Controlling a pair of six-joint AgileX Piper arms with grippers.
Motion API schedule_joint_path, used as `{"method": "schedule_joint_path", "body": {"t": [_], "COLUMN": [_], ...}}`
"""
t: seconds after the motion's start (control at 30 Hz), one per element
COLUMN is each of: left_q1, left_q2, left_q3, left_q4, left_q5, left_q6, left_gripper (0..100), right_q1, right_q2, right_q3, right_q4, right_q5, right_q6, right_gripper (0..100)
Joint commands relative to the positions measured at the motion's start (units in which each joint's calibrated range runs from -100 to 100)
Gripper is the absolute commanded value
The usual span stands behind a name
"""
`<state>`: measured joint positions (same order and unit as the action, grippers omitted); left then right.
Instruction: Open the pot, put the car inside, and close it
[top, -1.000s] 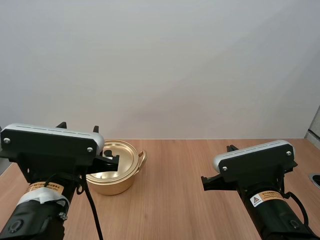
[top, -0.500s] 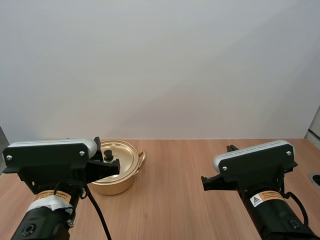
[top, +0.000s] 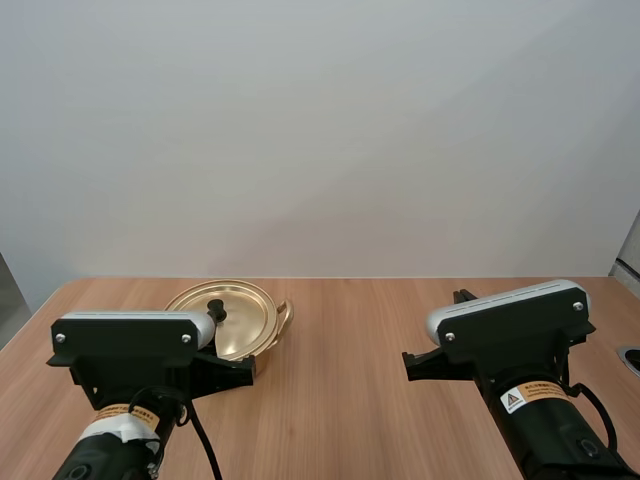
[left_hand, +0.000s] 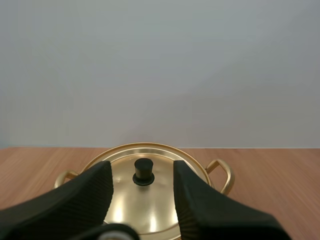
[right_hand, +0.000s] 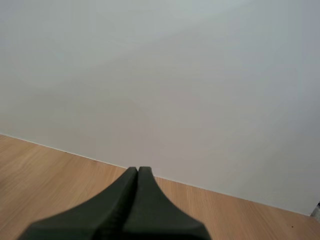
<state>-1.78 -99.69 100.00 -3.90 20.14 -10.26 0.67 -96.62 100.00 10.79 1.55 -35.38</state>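
A golden pot (top: 262, 345) stands at the table's back left with its lid (top: 238, 318) on it. The lid carries a black knob (top: 215, 312). My left gripper (top: 240, 366) hovers just in front of the pot. In the left wrist view the left gripper (left_hand: 142, 174) is open, its ribbed fingers (left_hand: 95, 192) apart, and the knob (left_hand: 143, 171) shows beyond the gap between them. The pot's side handle (left_hand: 222, 175) sticks out past the lid (left_hand: 150, 200). My right gripper (right_hand: 138, 171) is shut on nothing, hovering over bare wood at the right (top: 416, 365).
The wooden table (top: 350, 390) runs between the two arms and back to a plain pale wall. Its far edge (right_hand: 60, 150) lies ahead of the right gripper.
My left arm has come down in front of the pot, so more of the lid now shows. Pot and lid stay put. The right arm has not moved.
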Motion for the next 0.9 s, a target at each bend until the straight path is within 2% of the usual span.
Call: {"method": "schedule_joint_path", "body": {"t": [0.0,0.17,0.87], "left_q1": [-0.05,-0.05,-0.05], "left_q2": [-0.05,-0.05,-0.31], "left_q3": [0.00,-0.01,-0.01], "left_q4": [-0.01,-0.01,0.39], "left_q5": [0.28,7.61,7.80], "left_q6": [0.01,0.01,1.40], "left_gripper": [49,0,0], "right_q1": [-0.01,-0.01,-0.01], "right_q2": [-0.03,-0.03,-0.03], "right_q3": [0.00,0.00,0.00], "right_q4": [0.02,0.02,0.02], "right_q5": [-0.06,-0.06,-0.06], "right_q6": [-0.02,-0.02,-0.02], "right_gripper": [0,0,0]}}
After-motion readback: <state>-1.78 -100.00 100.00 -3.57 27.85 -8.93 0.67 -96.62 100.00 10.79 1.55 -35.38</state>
